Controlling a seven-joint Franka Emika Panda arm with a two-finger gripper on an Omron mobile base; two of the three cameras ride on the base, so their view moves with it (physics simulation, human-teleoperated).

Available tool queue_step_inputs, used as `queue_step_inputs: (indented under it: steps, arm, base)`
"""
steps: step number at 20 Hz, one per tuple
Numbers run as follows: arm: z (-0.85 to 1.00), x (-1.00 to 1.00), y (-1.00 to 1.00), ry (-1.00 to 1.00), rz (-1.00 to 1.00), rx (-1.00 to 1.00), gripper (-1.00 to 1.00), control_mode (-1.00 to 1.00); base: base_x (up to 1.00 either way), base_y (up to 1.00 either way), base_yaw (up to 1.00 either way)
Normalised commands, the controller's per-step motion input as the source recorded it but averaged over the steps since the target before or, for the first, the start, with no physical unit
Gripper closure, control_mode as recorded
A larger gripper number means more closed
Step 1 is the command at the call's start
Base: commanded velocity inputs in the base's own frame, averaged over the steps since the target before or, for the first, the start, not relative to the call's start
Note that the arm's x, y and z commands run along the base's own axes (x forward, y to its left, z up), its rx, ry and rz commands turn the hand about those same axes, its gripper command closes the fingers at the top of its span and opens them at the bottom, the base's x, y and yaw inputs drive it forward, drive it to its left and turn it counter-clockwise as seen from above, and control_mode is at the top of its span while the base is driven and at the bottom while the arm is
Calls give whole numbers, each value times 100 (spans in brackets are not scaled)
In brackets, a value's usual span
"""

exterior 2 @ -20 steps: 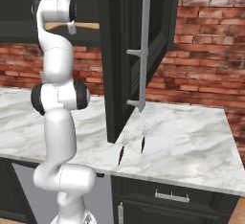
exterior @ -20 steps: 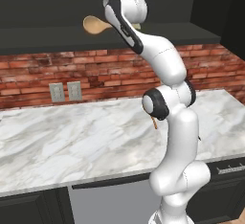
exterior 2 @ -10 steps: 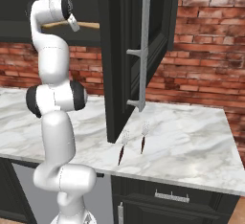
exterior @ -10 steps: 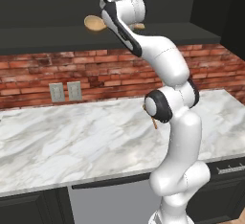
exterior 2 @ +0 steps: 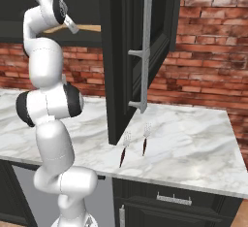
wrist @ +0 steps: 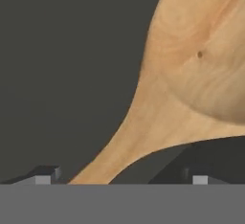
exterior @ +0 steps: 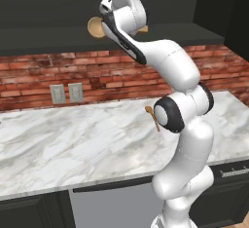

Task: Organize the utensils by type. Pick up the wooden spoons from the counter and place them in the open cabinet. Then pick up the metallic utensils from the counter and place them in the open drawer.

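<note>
Cabinet shelf (exterior: pixel 48 36) carries the big spoon (exterior: pixel 97 27) — gripper (wrist: pixel 122 177) spread, handle running between its tips; small spoon (exterior: pixel 152 116) waits below on the worktop (exterior: pixel 73 144).

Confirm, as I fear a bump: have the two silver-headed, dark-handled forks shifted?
No. The forks lie as before on the marble counter, just right of the black cabinet door.

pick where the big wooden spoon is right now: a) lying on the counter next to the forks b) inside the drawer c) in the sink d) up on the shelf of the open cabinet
d: the big wooden spoon lies on the dark shelf of the open cabinet, high above the counter, with the open pincer right by its handle; the two forks are down on the counter.
</note>
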Motion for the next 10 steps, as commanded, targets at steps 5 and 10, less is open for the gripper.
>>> queue_step_inputs:
  steps: [5,10]
  arm:
    - [-11,-37,0,-14,0,-8,-100,-100]
    - [6,-36,-3,-23,2,-5,-100,-100]
  base:
    - [0,0,0]
    - [0,0,0]
